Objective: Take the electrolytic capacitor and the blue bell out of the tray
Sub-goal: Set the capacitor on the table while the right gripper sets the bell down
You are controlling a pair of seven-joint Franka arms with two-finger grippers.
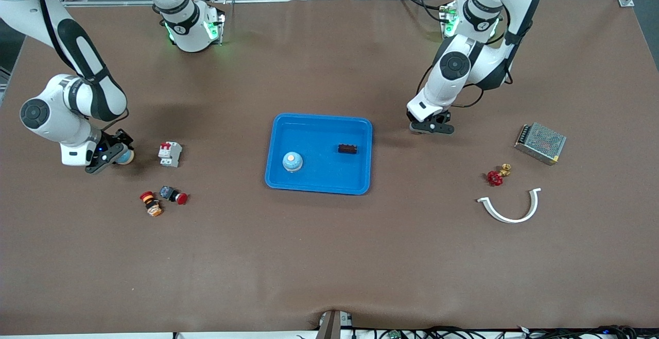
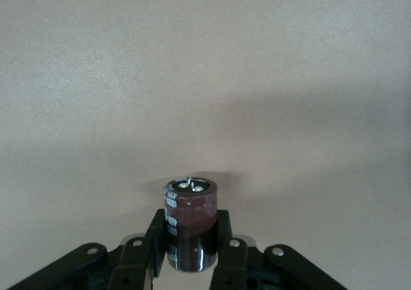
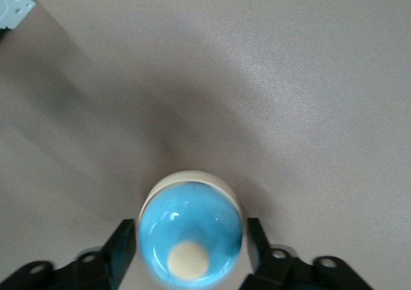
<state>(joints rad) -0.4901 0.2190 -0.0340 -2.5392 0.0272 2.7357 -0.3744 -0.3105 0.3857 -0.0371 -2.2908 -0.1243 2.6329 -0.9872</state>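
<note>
The right gripper (image 3: 190,251), low over the counter (image 1: 329,256) off the tray (image 1: 319,187), frames a blue bell (image 3: 191,233), jaws apparently releasing; the left gripper (image 2: 190,238) clenches the electrolytic capacitor (image 2: 190,221) beside the tray, which next needs setting down

The table (image 1: 329,256) is evenly and brightly lit from overhead, and soft, diffuse shadows are cast beside the arms. Green glow is given off at the arm bases. In the right wrist view, the blue bell (image 3: 191,233) is slightly blurred, with small glare spots.
</note>
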